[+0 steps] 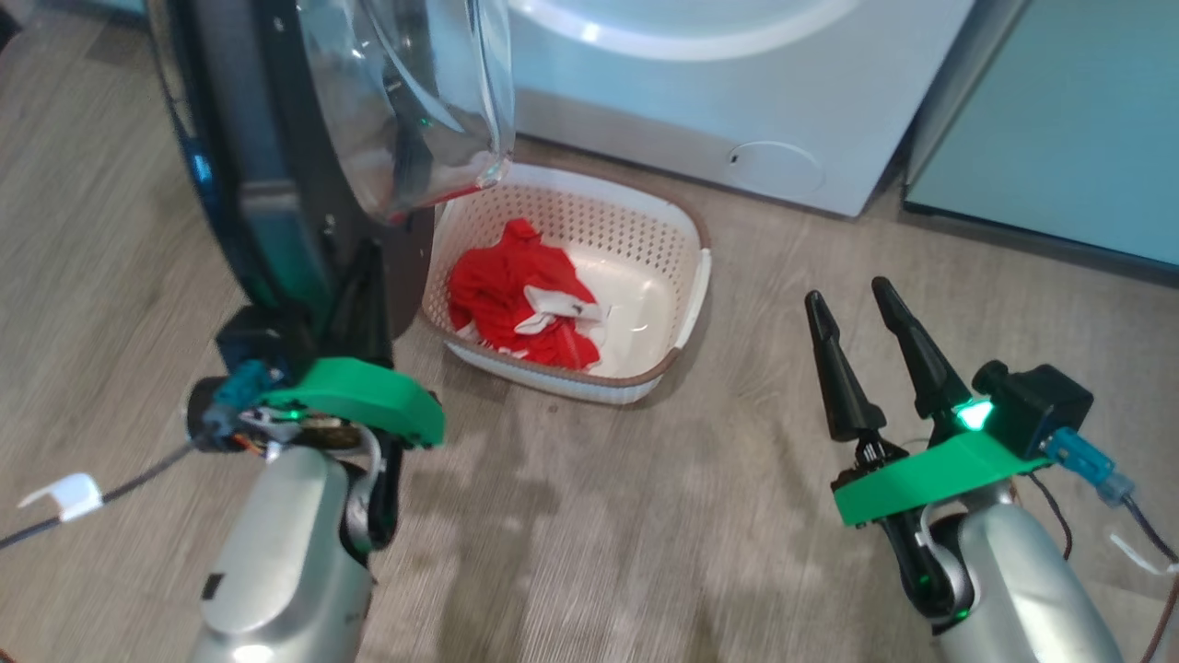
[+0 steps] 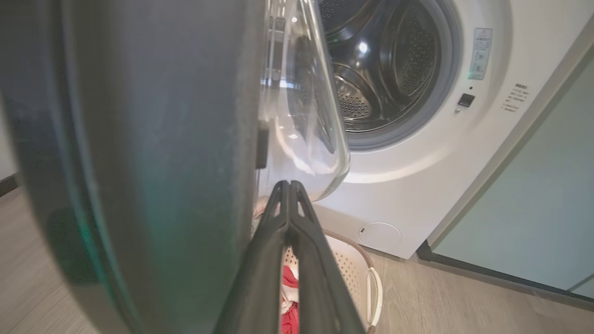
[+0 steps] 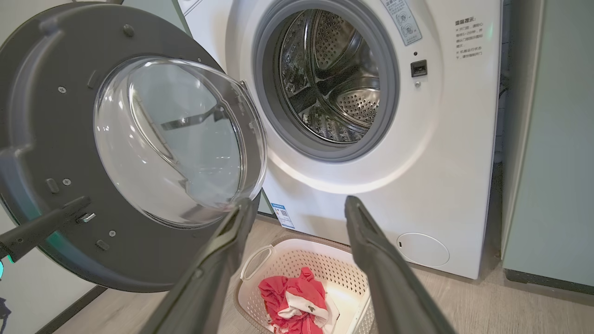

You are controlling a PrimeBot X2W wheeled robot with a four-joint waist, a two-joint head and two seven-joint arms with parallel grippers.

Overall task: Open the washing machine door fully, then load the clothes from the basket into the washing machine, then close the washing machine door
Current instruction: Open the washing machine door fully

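Observation:
The washing machine door (image 1: 267, 184) stands swung open at the left, its dark inner face (image 3: 46, 116) and glass bowl (image 3: 176, 139) turned toward the room. My left gripper (image 1: 371, 253) is shut on nothing, and its fingertips (image 2: 288, 185) rest against that inner face beside the glass. The washing machine (image 3: 417, 162) shows its steel drum (image 3: 329, 79). On the floor before it, partly under the door, the basket (image 1: 700, 276) holds the red clothes (image 1: 502, 285). My right gripper (image 1: 847, 293) hangs open to the basket's right, above the floor, with nothing in it.
A pale teal cabinet (image 1: 1059, 120) stands right of the machine. Wood floor (image 1: 599, 516) stretches between my arms and the basket. Cables trail from both wrists. The open door overhangs the basket's left edge.

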